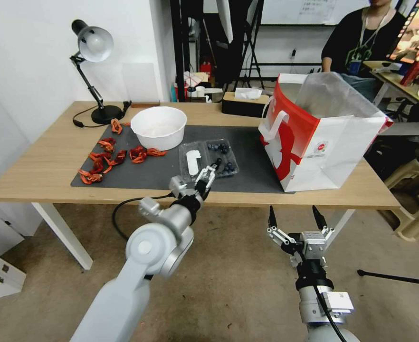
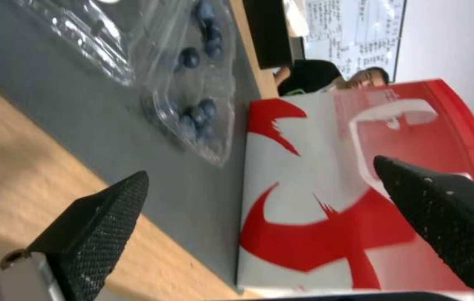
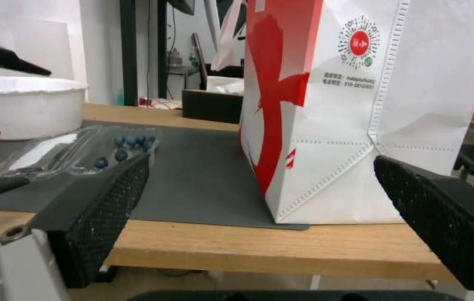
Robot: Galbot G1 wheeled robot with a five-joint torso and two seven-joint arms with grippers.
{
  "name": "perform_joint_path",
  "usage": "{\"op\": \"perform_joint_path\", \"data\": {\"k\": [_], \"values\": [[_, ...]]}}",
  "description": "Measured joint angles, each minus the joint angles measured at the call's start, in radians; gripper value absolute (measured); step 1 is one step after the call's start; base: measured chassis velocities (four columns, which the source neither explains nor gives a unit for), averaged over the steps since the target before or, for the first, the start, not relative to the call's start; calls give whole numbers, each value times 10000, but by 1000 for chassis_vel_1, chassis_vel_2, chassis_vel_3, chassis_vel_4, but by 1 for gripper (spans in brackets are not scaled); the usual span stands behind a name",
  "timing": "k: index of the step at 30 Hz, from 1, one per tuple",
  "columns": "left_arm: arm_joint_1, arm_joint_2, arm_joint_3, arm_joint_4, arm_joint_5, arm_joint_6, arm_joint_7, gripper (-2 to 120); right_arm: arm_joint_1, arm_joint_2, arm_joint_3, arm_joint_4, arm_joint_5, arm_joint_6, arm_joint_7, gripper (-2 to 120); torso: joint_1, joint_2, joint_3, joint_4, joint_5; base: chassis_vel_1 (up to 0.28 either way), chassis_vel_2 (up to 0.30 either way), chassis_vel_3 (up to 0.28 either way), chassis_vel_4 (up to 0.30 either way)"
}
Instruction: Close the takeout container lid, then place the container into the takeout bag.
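The takeout container (image 1: 209,160) lay open flat near the tabletop's front edge, its lid (image 1: 193,161) beside the berries. Left gripper (image 1: 208,176) hovered over it, fingers apart. Thin, flimsy plastic, I'd guess; best pinched at the lid's rim.

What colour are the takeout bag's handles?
White, on the red side of the takeout bag; the head view shows a handle best.

The table (image 1: 52,161) is seen from above, head-on. The bag (image 2: 315,200) is viewed close, tilted, from the left wrist; low and level from the right, both views sharing it.
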Motion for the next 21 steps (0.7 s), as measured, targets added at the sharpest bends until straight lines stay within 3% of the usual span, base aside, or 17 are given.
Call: {"op": "perform_joint_path", "data": {"k": [7, 21], "values": [[-596, -209, -126, 748, 47, -271, -321, 100, -9, 25, 43, 69, -18, -13, 16, 100, 0, 1, 0, 0, -1, 0, 0, 0, 0], [-1009, -317, -116, 1482, 214, -343, -509, 100, 34, -9, 135, 135, -12, -79, 48, 100, -1, 0, -1, 0, 0, 0, 0, 0, 0]]}}
